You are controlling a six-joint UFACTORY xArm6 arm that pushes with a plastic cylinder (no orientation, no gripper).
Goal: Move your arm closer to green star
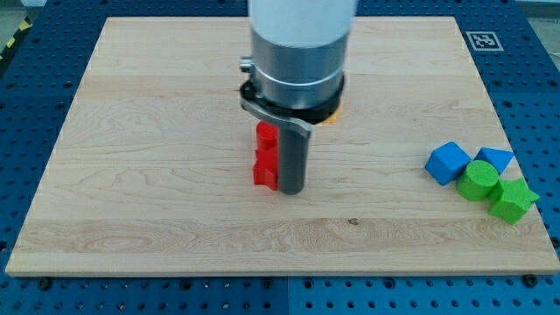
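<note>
The green star (513,199) lies near the wooden board's (157,219) right edge, low in the view. A green cylinder (479,179) touches it on its upper left. My tip (290,190) stands near the board's middle, far to the left of the green star. It is right beside a red block (264,156), on that block's right side.
A blue cube (448,162) and a blue triangular block (496,158) sit just above the green cylinder. An orange or yellow block (333,114) peeks out behind the arm's body. The arm's wide grey housing (297,52) hides the board's top middle.
</note>
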